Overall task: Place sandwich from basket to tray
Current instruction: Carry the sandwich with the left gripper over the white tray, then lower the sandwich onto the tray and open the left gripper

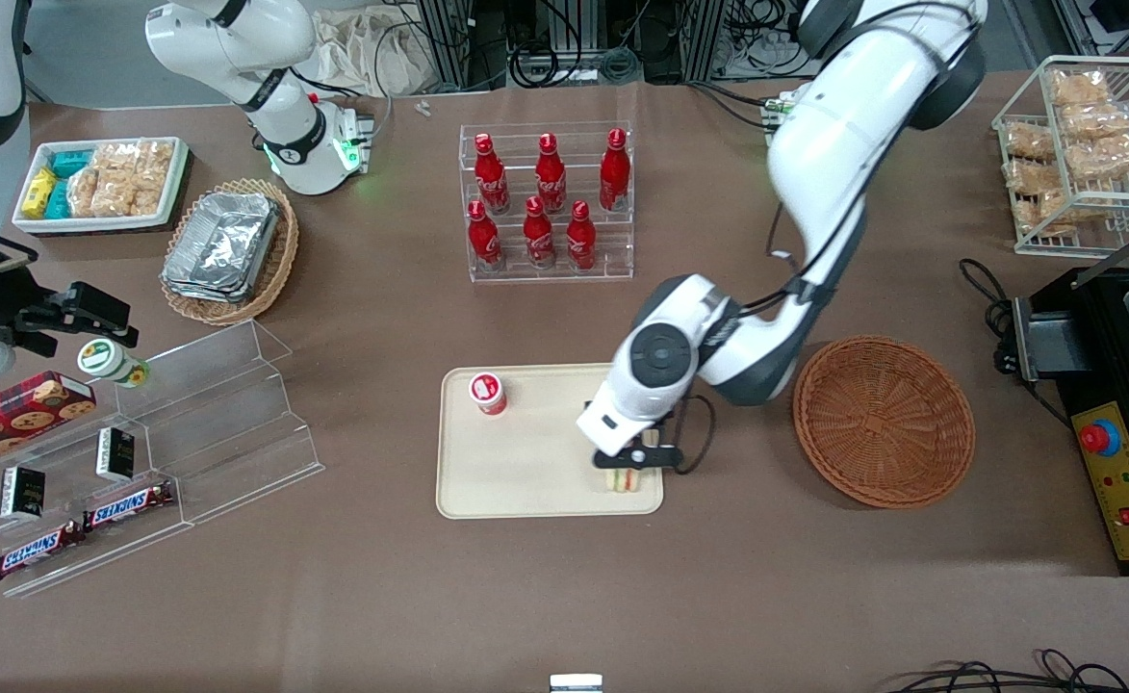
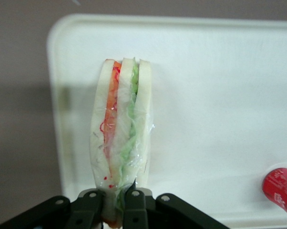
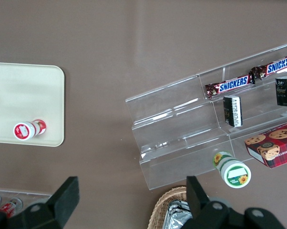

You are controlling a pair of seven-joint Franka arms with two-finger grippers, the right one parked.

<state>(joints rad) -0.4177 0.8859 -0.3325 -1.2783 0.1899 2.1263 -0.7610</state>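
Sandwich [image 2: 120, 138] stands on edge in my clamped end effector [image 1: 628, 460] near the tray [image 1: 526, 462] rim, so I judge release could topple it off.

From my remote station I see a desk [image 1: 381, 597] covered in a matte brown surface that fills nearly the whole front view. The light is even and comes from overhead, with only soft, short shadows. Along the desk's edge farthest from the front camera stand aluminium frame posts [image 1: 449, 38] with tangled black cables [image 1: 564, 58] at their feet, and beside them lies a crumpled pale cloth [image 1: 372, 48] on a grey floor [image 1: 83, 38]. At the working arm's end sits a black control box [image 1: 1103, 318] with a yellow panel and a red stop button [image 1: 1099, 438]. A loose black cable [image 1: 983, 289] curls on the desk just beside it.
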